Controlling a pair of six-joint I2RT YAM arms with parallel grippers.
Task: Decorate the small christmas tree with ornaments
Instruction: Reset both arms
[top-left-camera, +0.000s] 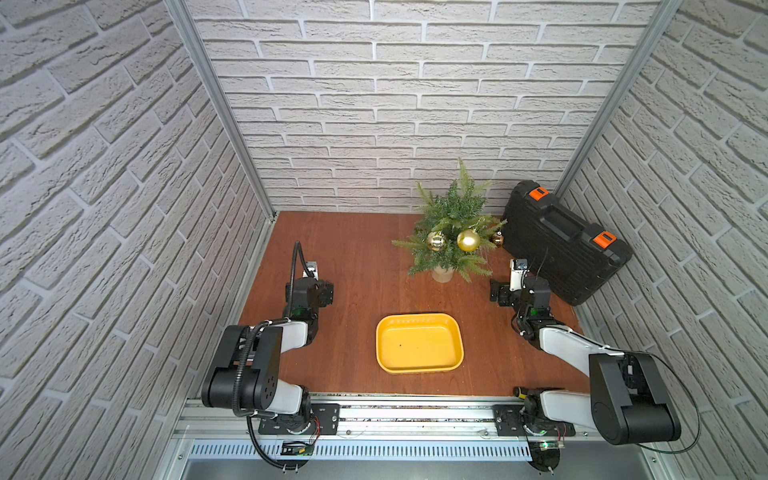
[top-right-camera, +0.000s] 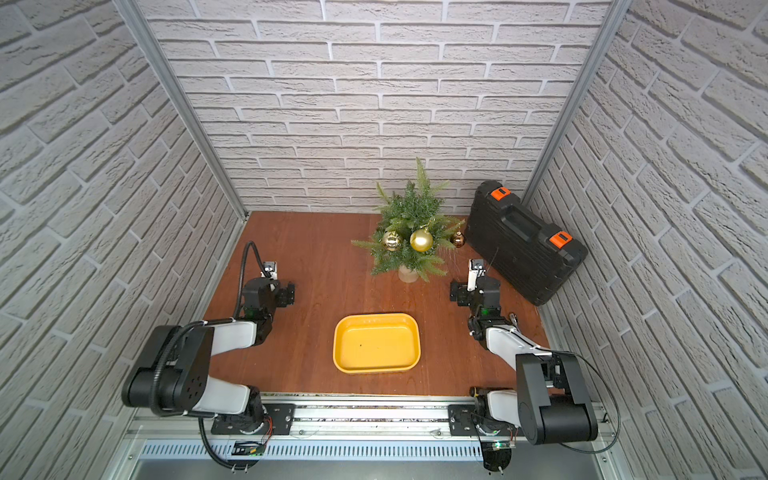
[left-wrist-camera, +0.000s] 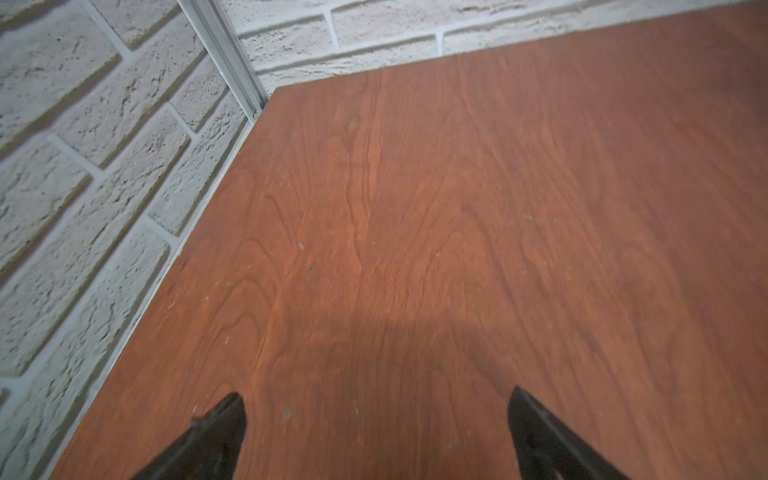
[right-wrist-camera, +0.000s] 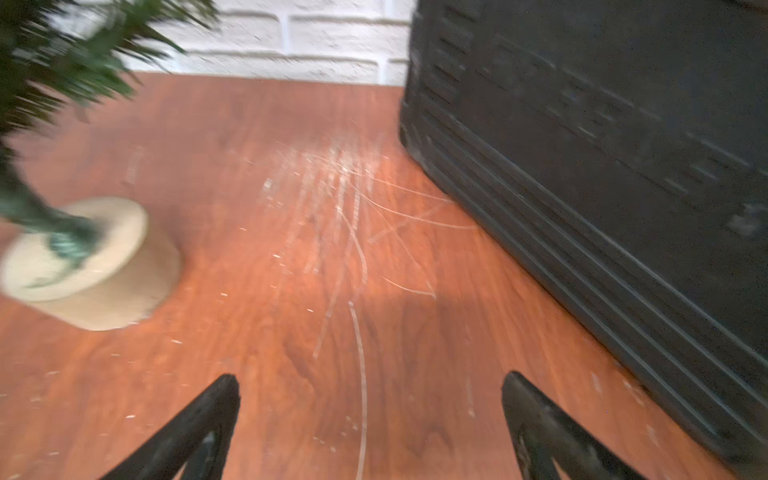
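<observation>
- At the table's (top-left-camera: 357, 257) back, the small christmas tree (top-left-camera: 451, 232) carries all 3 ornaments (top-left-camera: 468, 240).
- Jaws apart, empty: left end effector (left-wrist-camera: 376, 395), right end effector (right-wrist-camera: 372, 378).
- Risk: the right end effector, near the tree, could brush branches and shake ornaments loose.

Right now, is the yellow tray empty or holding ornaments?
Empty. The yellow tray shows only its bare bottom with tiny specks; the three ornaments hang on the small christmas tree.

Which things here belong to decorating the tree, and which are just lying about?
Belong to the job:
tree
pale bauble
gold bauble
bronze bauble

Just lying about:
tray
case
</observation>
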